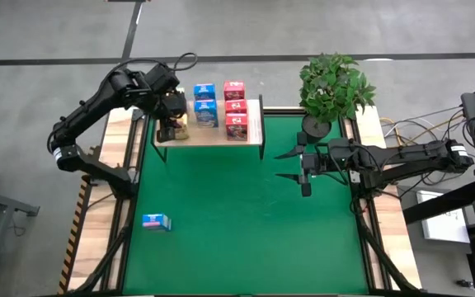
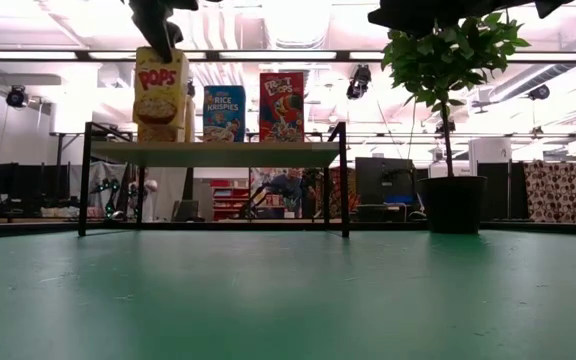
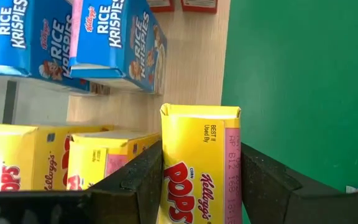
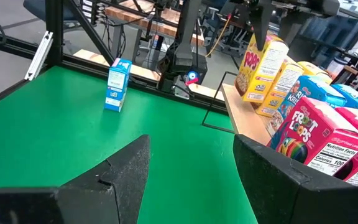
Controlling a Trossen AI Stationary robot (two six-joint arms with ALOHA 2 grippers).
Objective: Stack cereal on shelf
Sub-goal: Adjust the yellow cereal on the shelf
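My left gripper [image 3: 201, 186] clamps a yellow box [image 3: 201, 168] upright at the shelf [image 1: 213, 136] edge beside two yellow ones [image 3: 73, 155], a tilt could topple them; my right gripper [image 1: 303, 165] waits open; one blue box [image 1: 157, 221] remains on the mat [image 1: 246, 223].

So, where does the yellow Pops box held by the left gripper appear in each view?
High view: yellow Pops box, shelf's left end.
Low view: on shelf, far left.
Left wrist view: centre, between the fingers.
Right wrist view: upper right.
Shared landmark: blue Rice Krispies boxes.
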